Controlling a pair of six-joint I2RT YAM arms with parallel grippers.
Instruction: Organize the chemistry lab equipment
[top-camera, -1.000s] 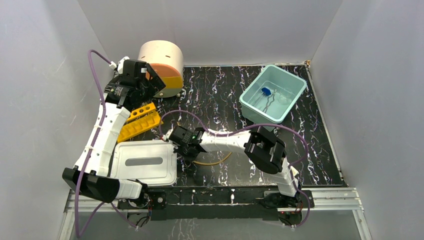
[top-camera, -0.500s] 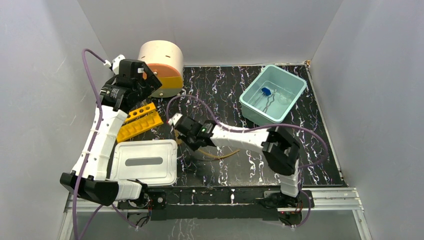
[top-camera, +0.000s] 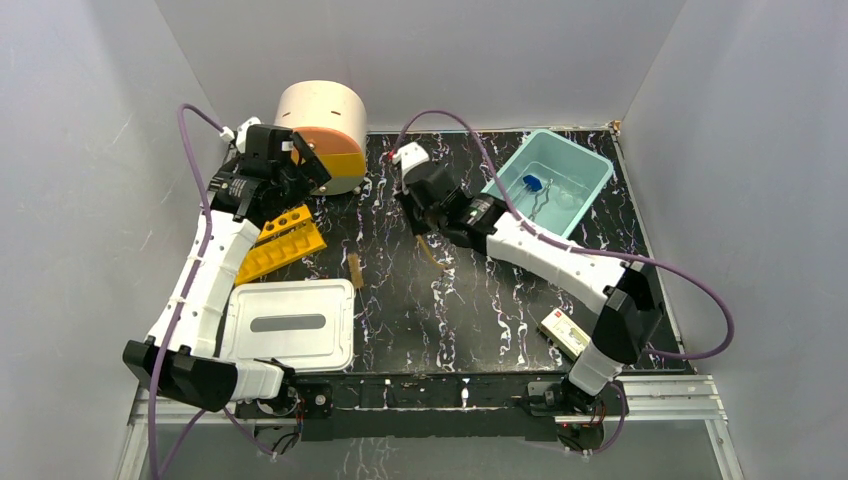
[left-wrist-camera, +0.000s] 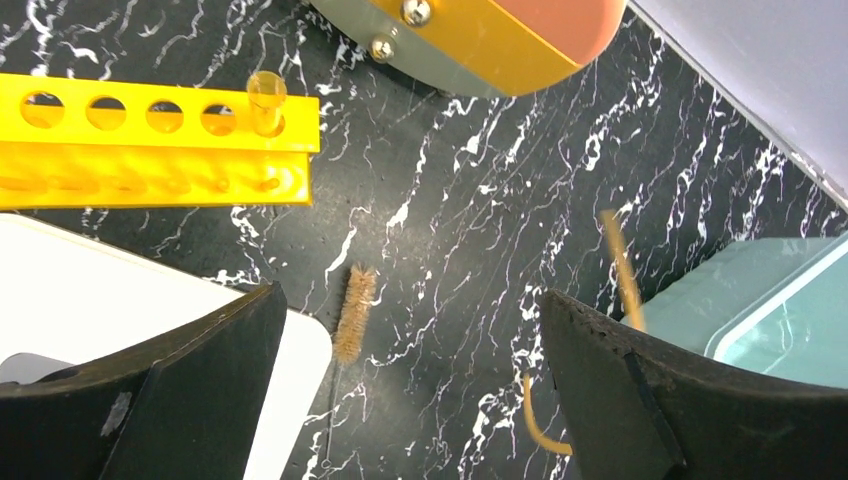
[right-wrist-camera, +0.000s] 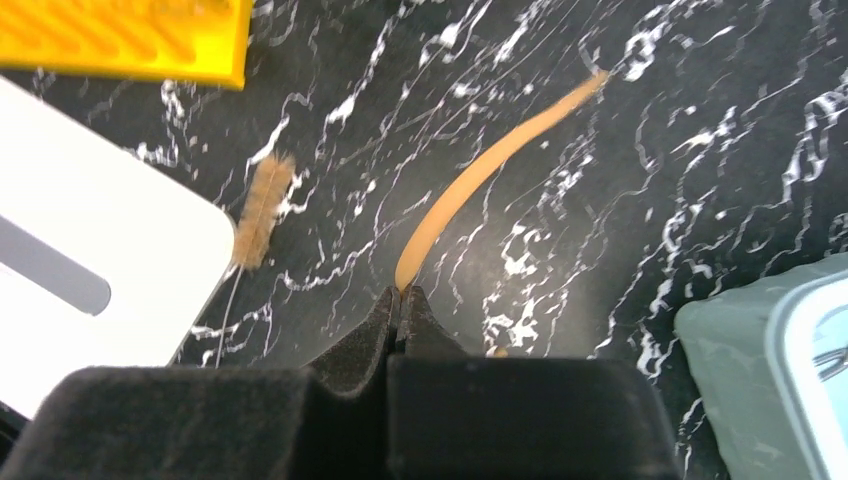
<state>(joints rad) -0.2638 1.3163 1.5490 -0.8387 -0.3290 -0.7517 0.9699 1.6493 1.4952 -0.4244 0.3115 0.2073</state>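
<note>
My right gripper (right-wrist-camera: 402, 292) is shut on one end of the amber rubber hose (right-wrist-camera: 480, 175). In the top view this gripper (top-camera: 426, 216) is at the back middle, left of the teal bin (top-camera: 500, 213), and the hose (top-camera: 432, 253) hangs below it. My left gripper (left-wrist-camera: 408, 295) is open and empty, held above the mat near the orange-yellow holed rack (left-wrist-camera: 150, 140); in the top view it (top-camera: 296, 172) is beside the rack (top-camera: 280, 243). One clear tube (left-wrist-camera: 265, 95) stands in the rack. The blue-tipped piece (top-camera: 532, 183) and wire clamp (top-camera: 538, 205) lie in the bin.
A small bristle brush (top-camera: 354, 270) lies on the mat beside a white lid (top-camera: 290, 325). A beige and orange drum (top-camera: 322, 125) stands at the back left. A small packet (top-camera: 565, 333) lies at the front right. Grey walls close in on three sides.
My right arm swung from the front centre to the back middle, lifting the hose off the mat with it. The packet at the front right came into view. My left gripper shifted slightly.
</note>
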